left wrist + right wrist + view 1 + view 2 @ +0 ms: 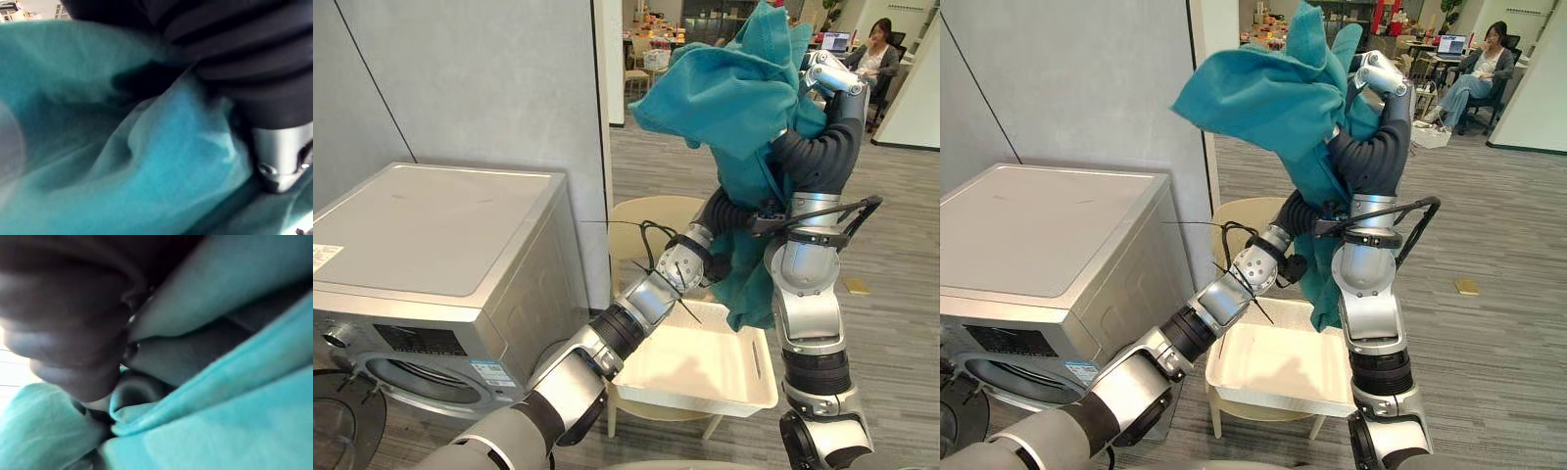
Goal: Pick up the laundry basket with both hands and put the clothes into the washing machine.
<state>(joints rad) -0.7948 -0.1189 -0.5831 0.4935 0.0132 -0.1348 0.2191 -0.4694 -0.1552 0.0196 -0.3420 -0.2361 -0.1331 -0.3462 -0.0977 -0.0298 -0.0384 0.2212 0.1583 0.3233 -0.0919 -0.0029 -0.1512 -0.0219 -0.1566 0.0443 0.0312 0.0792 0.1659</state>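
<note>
1. Left eye view: the right hand [832, 76] is up high, with the teal cloth [734, 98] bunched over it and trailing down past its forearm. It is clasping the cloth. Lower down, the left hand [729, 211] is pushed into the hanging part of the cloth, and its grip is hidden. Beneath both hands the white laundry basket [705, 377] rests on a pale chair [641, 215]. The grey washing machine [431, 235] stands out to the left hand's side, well apart from the cloth.
2. Right eye view: the cloth's lower end dangles below the left hand, over the basket's far rim. A person [1484, 64] sits at a desk far beyond the right hand.
3. Left wrist view: teal folds press close against the left hand's dark cover, and the cloth hides how the hand is set.
4. Right wrist view: cloth is wrapped tight around the right hand's dark cover, and I cannot make out its hold here.
</note>
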